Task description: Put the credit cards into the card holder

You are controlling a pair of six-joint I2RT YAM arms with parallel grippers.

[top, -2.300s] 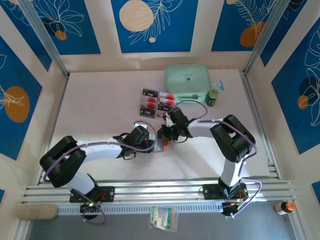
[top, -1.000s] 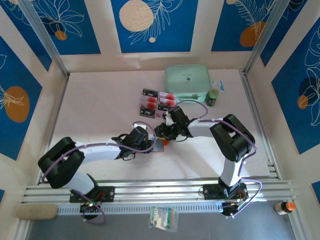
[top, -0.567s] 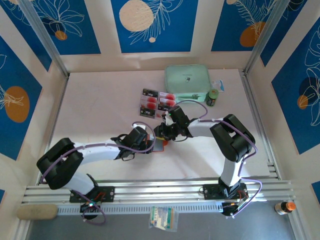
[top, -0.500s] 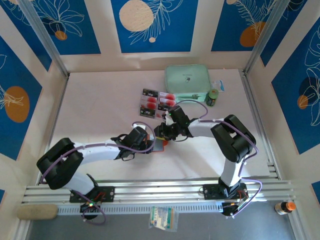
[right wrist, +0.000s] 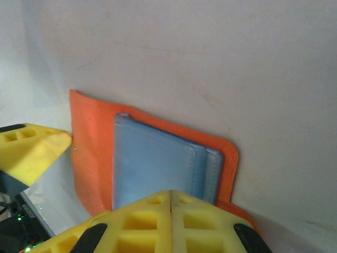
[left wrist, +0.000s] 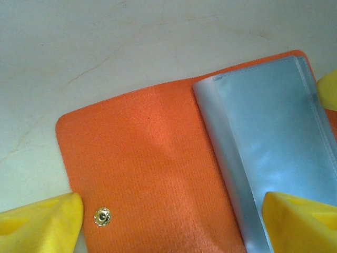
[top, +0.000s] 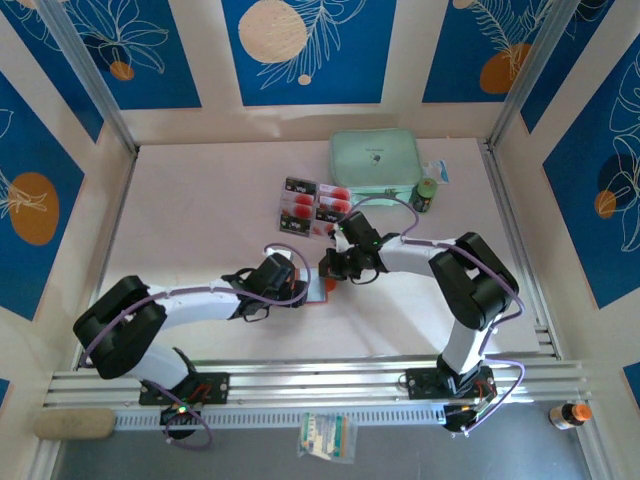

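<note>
While wrist views detail the card holder [left wrist: 152, 174], overhead shows credit cards [top: 312, 205].

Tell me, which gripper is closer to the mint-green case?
Right. The right gripper sits below-left of the mint-green case in the top view; the left gripper lies farther down-left.

Card holder [top: 319, 290] lies open on the table [top: 200, 220], near the front middle, between the two claws. The left claw [top: 304, 288] straddles it from the left. The right claw [top: 331, 270] is just behind it, to the right. The credit cards [top: 311, 207] lie in rows behind the holder. A case [top: 375, 160] lies farther back and right, with a small bottle [top: 426, 195] at its right front corner.
</note>
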